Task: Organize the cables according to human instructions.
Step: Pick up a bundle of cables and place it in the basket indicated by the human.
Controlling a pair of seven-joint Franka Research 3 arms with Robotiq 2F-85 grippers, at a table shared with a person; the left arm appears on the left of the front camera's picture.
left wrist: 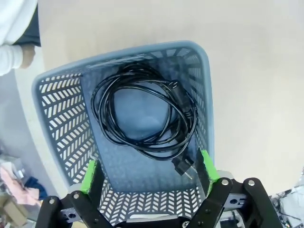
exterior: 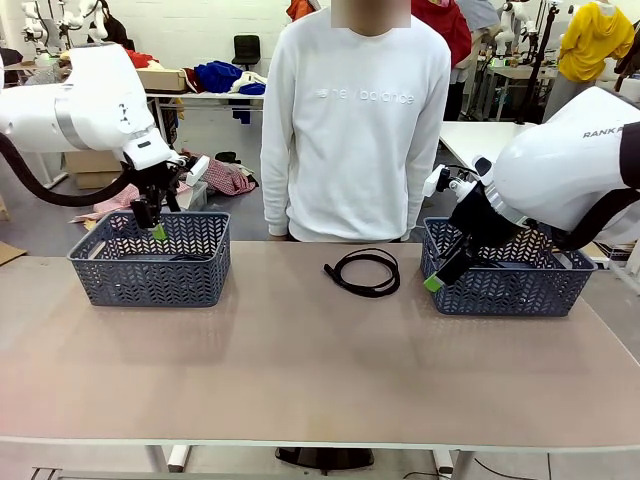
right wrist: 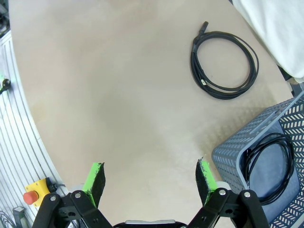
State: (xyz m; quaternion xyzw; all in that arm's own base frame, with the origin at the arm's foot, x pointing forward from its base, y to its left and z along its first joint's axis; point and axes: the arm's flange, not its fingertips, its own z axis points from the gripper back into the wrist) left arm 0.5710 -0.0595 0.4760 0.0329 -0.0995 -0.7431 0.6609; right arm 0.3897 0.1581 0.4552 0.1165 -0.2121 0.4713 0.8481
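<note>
One coiled black cable (exterior: 366,271) lies loose on the table between the two baskets, in front of the person; in the right wrist view this cable (right wrist: 223,64) sits at upper right. A second coiled cable (left wrist: 145,114) rests inside the left basket (exterior: 150,257), below my left gripper (left wrist: 147,173), which hangs open and empty above that basket (left wrist: 202,95). A third cable (right wrist: 268,164) lies in the right basket (right wrist: 232,156). My right gripper (right wrist: 151,178) is open and empty, above the table by the right basket's (exterior: 505,270) near left corner.
The person in a white sweatshirt (exterior: 355,120) stands at the far edge, behind the loose cable. A hand (left wrist: 26,56) shows at the left wrist view's upper left. A red stop button (right wrist: 31,194) sits beyond the table edge.
</note>
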